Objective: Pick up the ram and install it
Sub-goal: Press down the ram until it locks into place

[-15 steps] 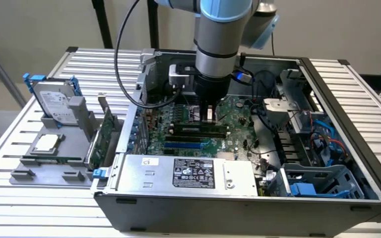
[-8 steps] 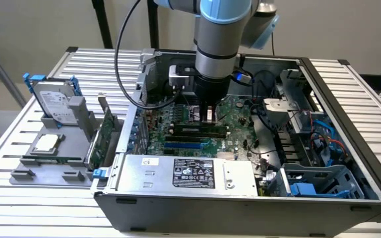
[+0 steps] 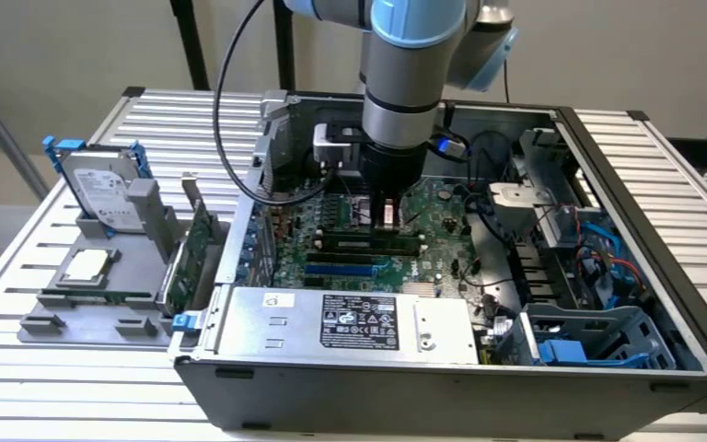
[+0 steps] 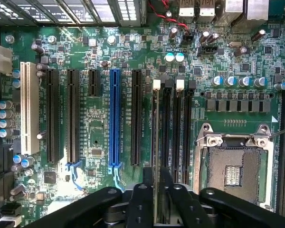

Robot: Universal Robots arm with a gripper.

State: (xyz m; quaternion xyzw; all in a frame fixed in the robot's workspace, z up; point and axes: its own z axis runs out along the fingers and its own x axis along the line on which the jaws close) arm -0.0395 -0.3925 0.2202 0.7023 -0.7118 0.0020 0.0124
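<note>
the arm is down inside the open computer case (image 3: 648, 304), and the gripper (image 4: 156, 199) has its black fingers (image 4: 141, 202) pinched on the ram (image 4: 156, 156), seen edge-on as a thin stick running up from between them. it hangs right over the leftmost memory slot (image 4: 155, 123) on the motherboard (image 4: 228, 57), lined up along it; whether it has touched the slot i cannot tell. i'd guess the stick is light and stiff but delicate, best held by its long upper edge near the middle, clear of the contacts, which is about where the fingers seem to have it. the cpu socket (image 4: 232, 173) sits beside the slots.
</note>
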